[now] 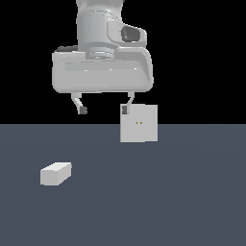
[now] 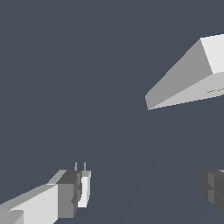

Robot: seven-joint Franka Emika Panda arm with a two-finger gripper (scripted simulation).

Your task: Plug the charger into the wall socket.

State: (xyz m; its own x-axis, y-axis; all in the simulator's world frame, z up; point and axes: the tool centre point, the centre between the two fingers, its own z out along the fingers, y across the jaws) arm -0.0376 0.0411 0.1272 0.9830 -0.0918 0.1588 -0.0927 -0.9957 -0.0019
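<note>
**Charger not yet grasped; tool open above the tabletop**

Charger (image 1: 56, 173) lies flat on the tabletop (image 1: 182, 202), toward the exterior view's left and near the camera, well apart from the socket (image 1: 139, 123). We note the socket stands upright farther back, toward the exterior view's right, two small yellowish dots at its centre facing the camera.

Tool (image 1: 104, 109) hangs above the surface with its fingers spread wide and nothing between them. In the exterior view one finger (image 1: 126, 108) overlaps the socket's upper corner; we cannot tell whether it touches or merely sits in front. In the wrist view the charger (image 2: 84, 189) appears just beside one finger (image 2: 68, 194), two thin prongs showing at its end, while the socket (image 2: 192, 74) appears as a slab farther off.

We judge the step in hand to be the approach to the charger. To do it well, we would centre the tool over the block, line the fingers across its narrow sides, descend fully before closing, and keep the prong end free and pointing toward the dotted face.
</note>
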